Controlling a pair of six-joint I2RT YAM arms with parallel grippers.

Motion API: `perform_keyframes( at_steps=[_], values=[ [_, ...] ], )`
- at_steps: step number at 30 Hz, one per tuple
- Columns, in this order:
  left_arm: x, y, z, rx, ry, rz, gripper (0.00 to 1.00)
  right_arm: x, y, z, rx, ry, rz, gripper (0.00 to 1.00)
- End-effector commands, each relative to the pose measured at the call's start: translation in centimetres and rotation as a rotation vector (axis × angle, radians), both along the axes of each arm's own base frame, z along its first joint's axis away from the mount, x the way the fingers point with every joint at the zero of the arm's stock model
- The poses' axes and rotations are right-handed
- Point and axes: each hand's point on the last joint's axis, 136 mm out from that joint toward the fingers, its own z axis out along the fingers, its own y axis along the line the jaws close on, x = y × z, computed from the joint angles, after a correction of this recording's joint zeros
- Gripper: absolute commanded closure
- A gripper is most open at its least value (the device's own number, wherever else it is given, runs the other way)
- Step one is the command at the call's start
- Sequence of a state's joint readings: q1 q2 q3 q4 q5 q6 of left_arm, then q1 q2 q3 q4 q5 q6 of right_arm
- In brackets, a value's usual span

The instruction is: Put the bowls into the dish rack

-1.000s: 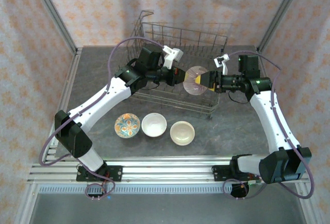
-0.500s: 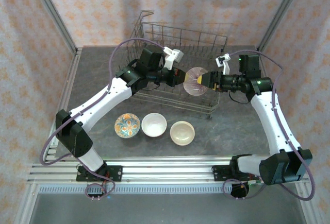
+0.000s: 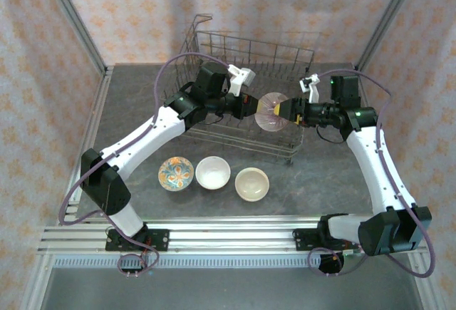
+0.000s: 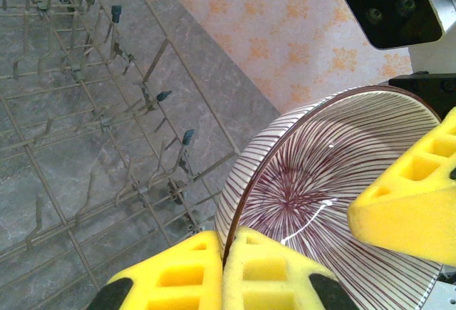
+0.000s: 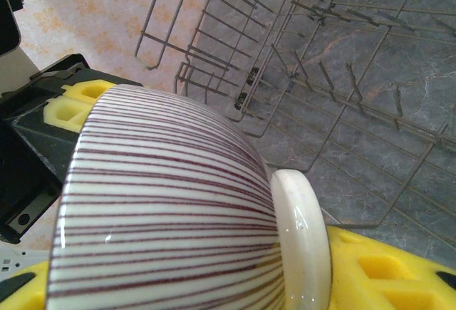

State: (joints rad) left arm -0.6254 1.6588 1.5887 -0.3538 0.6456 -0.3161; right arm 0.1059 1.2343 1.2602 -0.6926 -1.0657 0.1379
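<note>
My right tool (image 3: 286, 110) has just narrowed onto the striped bowl (image 3: 271, 112), held above the dish rack's (image 3: 256, 43) right half with my left tool (image 4: 222, 267) clamped on its rim: 1 handover, I judge.

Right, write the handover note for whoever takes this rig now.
Left end effector: shut on the striped bowl at its rim, over the dish rack.
Right end effector: straddles the same bowl; grip unconfirmed.
Done: nothing racked yet, as far as visible.
To do: rack this bowl, then the floral bowl, white bowl and cream bowl on the table.
</note>
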Motion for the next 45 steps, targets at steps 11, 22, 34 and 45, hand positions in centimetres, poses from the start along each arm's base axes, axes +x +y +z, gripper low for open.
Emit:
perform_keyframes(
  at_steps=[11, 22, 34, 45],
  values=[
    [2.9, -0.2, -0.4, 0.02, -0.013, 0.078, 0.61, 1.3, -0.3, 0.7, -0.027, -0.047, -0.029, 0.57],
    [3.4, 0.0, -1.5, 0.067, 0.009, 0.099, 0.87, 2.3, -0.3, 0.4, -0.03, -0.052, -0.038, 0.57],
    [3.3, -1.2, -4.0, 0.069, 0.065, 0.057, 1.0, 4.0, 0.6, -1.7, -0.018, 0.018, -0.005, 0.61],
    [4.3, -2.1, -1.2, -0.105, 0.039, 0.059, 1.0, 4.4, 0.6, -1.3, -0.015, 0.026, 0.004, 0.33]
  ],
)
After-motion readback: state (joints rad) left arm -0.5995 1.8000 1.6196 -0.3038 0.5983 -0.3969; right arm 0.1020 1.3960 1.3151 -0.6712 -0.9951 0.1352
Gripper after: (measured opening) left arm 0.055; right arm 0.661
